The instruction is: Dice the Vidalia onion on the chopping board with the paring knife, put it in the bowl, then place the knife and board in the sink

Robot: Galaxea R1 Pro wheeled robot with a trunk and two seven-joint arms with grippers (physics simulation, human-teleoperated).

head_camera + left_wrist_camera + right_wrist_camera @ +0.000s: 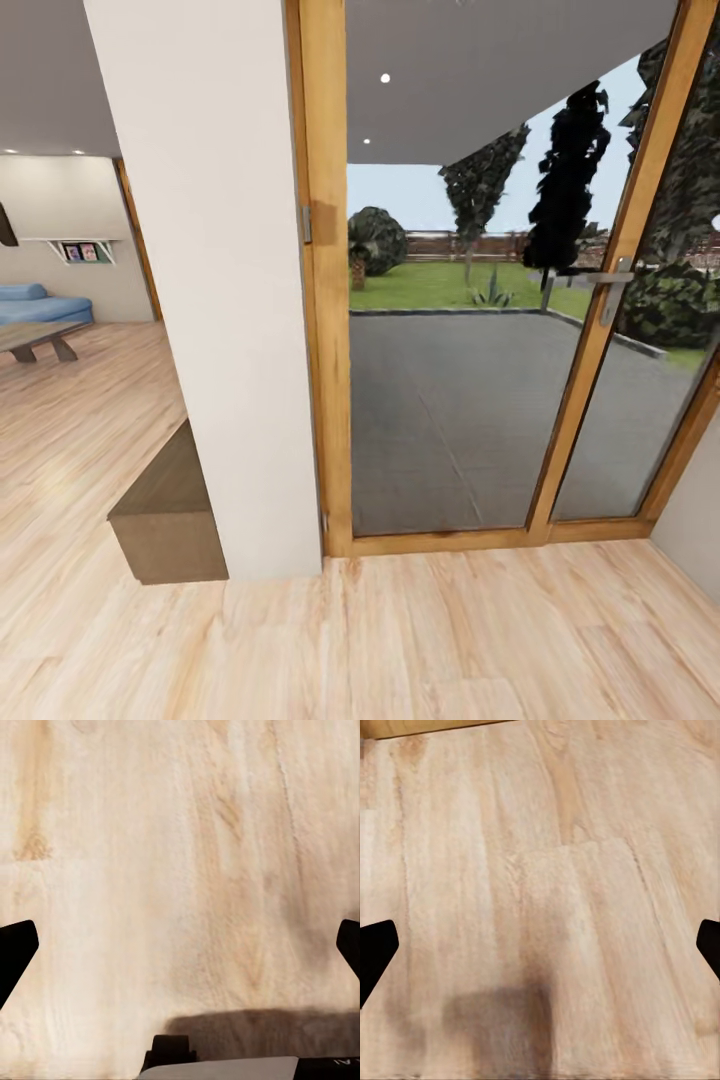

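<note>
**Robot in transit: glass door ahead, grippers spread over bare floor**

Head view: light wood plank floor (420, 640) fills the near field and runs back into a room at far left. A white wall pillar (215, 280) stands left of centre, reaching from the floor to the top of the view. Just right of it, touching, a wood-framed glass door (450, 330) with 2 panes; a metal lever handle (610, 285) sits on the stile between the panes. Through the glass: grey paved terrace, then lawn, dark trees and a fence far off. A low brown bench-like cabinet (165, 510) lies against the left face of the pillar. Far left: a blue sofa (40, 305), a low wooden table (35, 338) in front of it, and a small wall shelf (85, 250) above.

None of the task's things (sink, chopping board, paring knife, bowl, countertop) can be located from these views.

Left wrist view: left gripper (180, 945) over bare floor; 2 dark fingers (15, 949) at opposite edges, spread wide, nothing between them. A dark shadow lies on the planks.

Right wrist view: right gripper (540, 945) likewise over floor; fingers (375, 949) spread wide, holding nothing. Shadow patch on the planks.
</note>
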